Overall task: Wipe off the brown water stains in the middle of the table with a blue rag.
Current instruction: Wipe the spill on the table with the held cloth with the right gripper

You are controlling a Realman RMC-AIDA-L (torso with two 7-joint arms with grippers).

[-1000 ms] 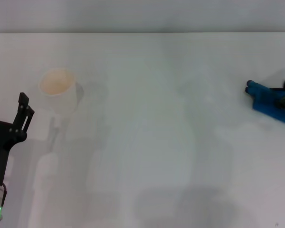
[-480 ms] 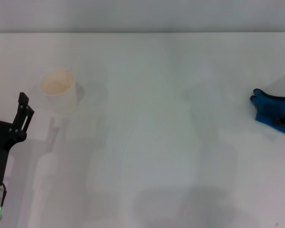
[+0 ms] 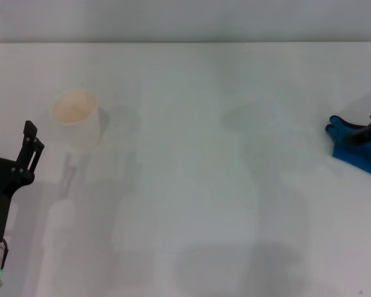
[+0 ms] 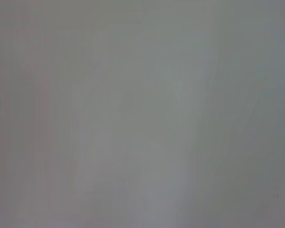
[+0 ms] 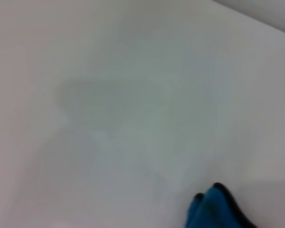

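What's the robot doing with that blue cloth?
It is cleaning the white table. The right hand is at the table's right edge on the bunched blue rag. No brown stain shows in the middle now. The left hand waits at the left near a white cup.

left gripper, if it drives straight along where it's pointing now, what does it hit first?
Probably the white cup. The left gripper sits at the table's left edge, pointing up and slightly right in the head view, with the cup just beyond. Relative height is unclear, so it might pass beside it.
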